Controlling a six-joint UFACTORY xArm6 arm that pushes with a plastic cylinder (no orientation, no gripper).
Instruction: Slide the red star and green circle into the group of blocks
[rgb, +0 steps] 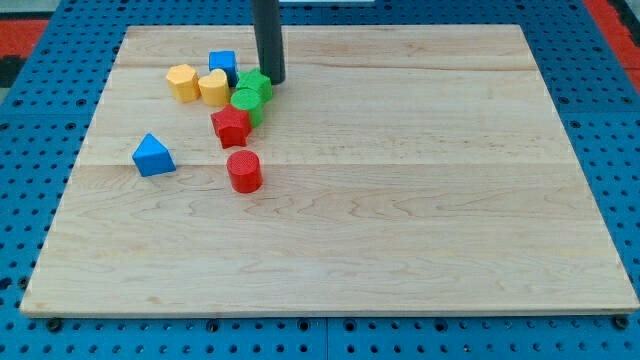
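The red star (231, 126) lies at the view's upper left, touching the green circle (246, 104) just above it. A second green block (255, 84) sits right behind the circle. My tip (272, 80) is at the right side of that upper green block, touching or almost touching it. The group lies to the left: a yellow hexagon (183, 81), a yellow heart (214, 87) and a blue cube (223, 63). The green blocks sit against the yellow heart's right side.
A blue triangle (152, 155) lies alone at the left. A red cylinder (244, 171) stands below the red star. The wooden board (400, 200) rests on a blue pegboard.
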